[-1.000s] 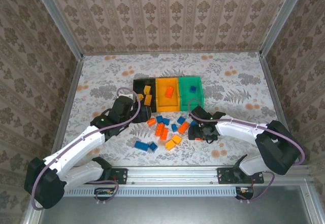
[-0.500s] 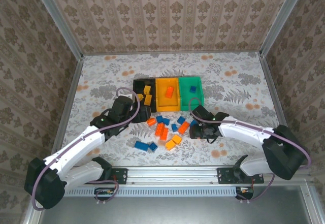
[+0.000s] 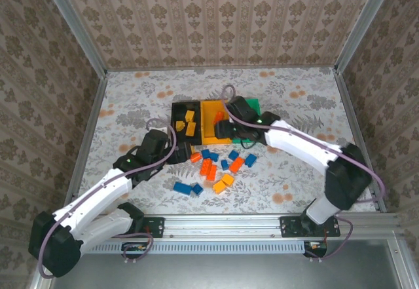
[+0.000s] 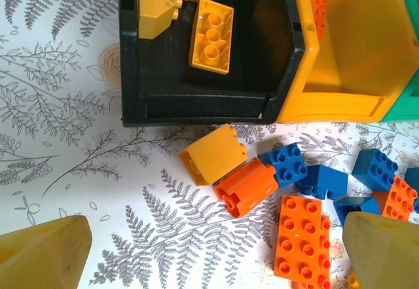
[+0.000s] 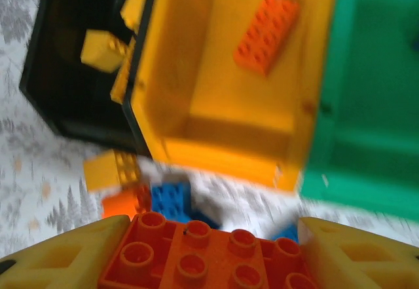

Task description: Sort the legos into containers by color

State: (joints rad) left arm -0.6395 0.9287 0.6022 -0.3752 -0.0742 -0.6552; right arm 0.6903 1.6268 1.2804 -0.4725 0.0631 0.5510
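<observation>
Right hand [image 5: 213, 257] pinches an orange lego [image 5: 196, 263] beside the orange-yellow bin [image 5: 219, 154]

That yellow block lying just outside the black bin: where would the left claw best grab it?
From straight above, pinching the yellow block across its two short ends. Its long sides are crowded: the orange round brick touches one, and the black bin wall stands close to the other. The open left gripper would probably need to twist to match the block's tilt.

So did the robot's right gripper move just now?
Yes. The right gripper went up and left in the top view, from the table in front of the green plastic bin to over the orange-yellow plastic bin, holding a red-orange plastic brick.
</observation>
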